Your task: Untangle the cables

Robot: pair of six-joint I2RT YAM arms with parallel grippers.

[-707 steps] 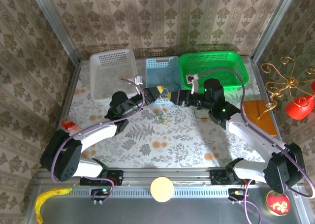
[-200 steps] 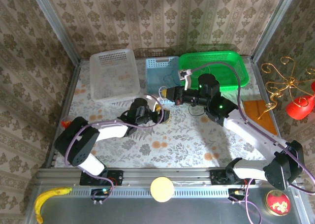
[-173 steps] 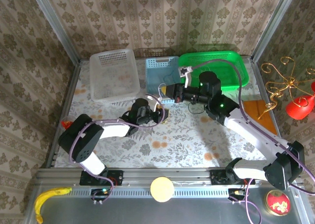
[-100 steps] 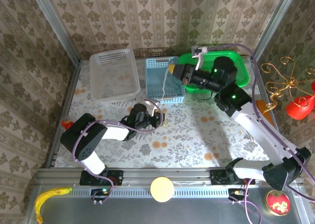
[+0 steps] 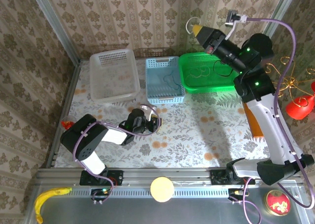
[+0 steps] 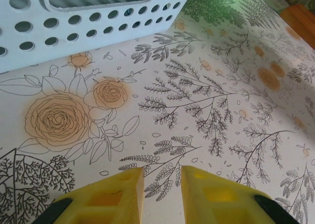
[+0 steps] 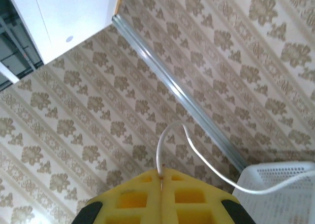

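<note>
Up from the blue basket (image 5: 162,61), the right gripper (image 5: 198,29) now sits high over the green basket (image 5: 211,88), pinched tight on one thin, curly white cable (image 7: 158,157). One tan cable (image 5: 197,72) lies in the green basket, one dark cable (image 5: 170,80) in the blue. The left gripper (image 6: 162,177) has its fingers (image 6: 123,184) a little apart, holding nothing.

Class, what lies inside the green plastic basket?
Inside the green plastic basket, a thin yellow-tan cable lies loosely coiled, with a thin dark cable to its right. The right arm covers the basket's far right corner, so anything there is hidden.
</note>
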